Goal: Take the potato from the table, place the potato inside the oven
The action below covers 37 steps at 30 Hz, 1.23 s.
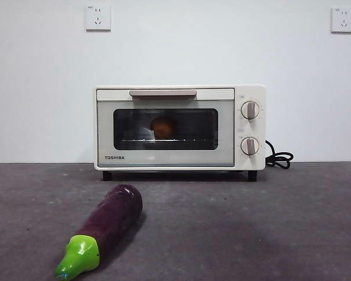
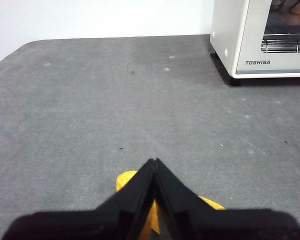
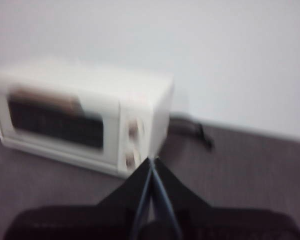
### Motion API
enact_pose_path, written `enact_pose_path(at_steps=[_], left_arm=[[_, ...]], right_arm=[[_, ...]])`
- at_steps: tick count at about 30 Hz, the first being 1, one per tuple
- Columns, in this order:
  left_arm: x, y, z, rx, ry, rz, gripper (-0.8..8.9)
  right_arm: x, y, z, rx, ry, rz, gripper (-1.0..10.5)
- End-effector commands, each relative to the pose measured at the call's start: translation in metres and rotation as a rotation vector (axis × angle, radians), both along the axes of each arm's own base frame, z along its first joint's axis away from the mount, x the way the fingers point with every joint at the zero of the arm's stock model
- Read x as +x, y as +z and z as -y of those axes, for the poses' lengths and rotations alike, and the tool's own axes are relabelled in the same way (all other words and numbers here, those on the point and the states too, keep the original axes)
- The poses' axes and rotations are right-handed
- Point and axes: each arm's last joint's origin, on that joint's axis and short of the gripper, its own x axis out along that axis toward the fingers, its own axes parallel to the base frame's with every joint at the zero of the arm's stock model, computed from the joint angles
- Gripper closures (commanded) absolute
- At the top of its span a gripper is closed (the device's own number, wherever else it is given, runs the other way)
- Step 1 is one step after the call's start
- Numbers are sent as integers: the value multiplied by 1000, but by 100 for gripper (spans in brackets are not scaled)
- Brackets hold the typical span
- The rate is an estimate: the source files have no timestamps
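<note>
Cream-white enamel covers the oven point(image 1: 179, 127), which I see standing at the back of the table point(image 1: 251, 228) against a pale wall, its dark glass door closed and its beige bar handle point(image 1: 162, 93) level across the top. Behind the glass, the potato point(image 1: 163, 126) sits on the wire rack as a dim orange-brown lump, roughly midway along the window. Two round knobs point(image 1: 250, 110) are stacked on the right-hand panel, and a black cord point(image 1: 279, 158) loops onto the table just beside that end.

Nearer my front camera, a purple eggplant point(image 1: 108, 225) with a green stem lies on the table well apart from the oven, stem end towards the lens.

Neither arm shows in the front view. My left wrist camera shows the left gripper point(image 2: 155, 162) with both black jaws pressed together at their tips, nothing between them, above grey table with a yellow object just behind the jaws, the oven's front corner off to one side. My right wrist camera, though blurred, shows the right gripper point(image 3: 151, 161) likewise clenched on nothing, jaw tips meeting, with the oven's knob end and the cord beyond it.
</note>
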Motion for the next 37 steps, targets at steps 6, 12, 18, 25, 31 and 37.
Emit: enact_pose_path(at_steps=[6,12,18,25,31,37], left_arm=[[0,-3,0,-9,7,-4,817],[0,-3,0,-9,7,-4,818],[0,-3,0,-9,7,-4,817],[0,-3,0,-9,7,-4,817],[0,-3,0,-9,7,-4,817],[1,-3,0,-9,7,-5,817]], right_arm=[[-9,-68,23,22,-185,-9,945],[-15,-93,30,46,-259,-7,945],[-17,-107,30,46,-265,-29,945],[-16,-128,31,68,-279,-76,945],[-19,-144,32,134,-303,-63,945],[-21,-148,34,124,-377,-95,945]])
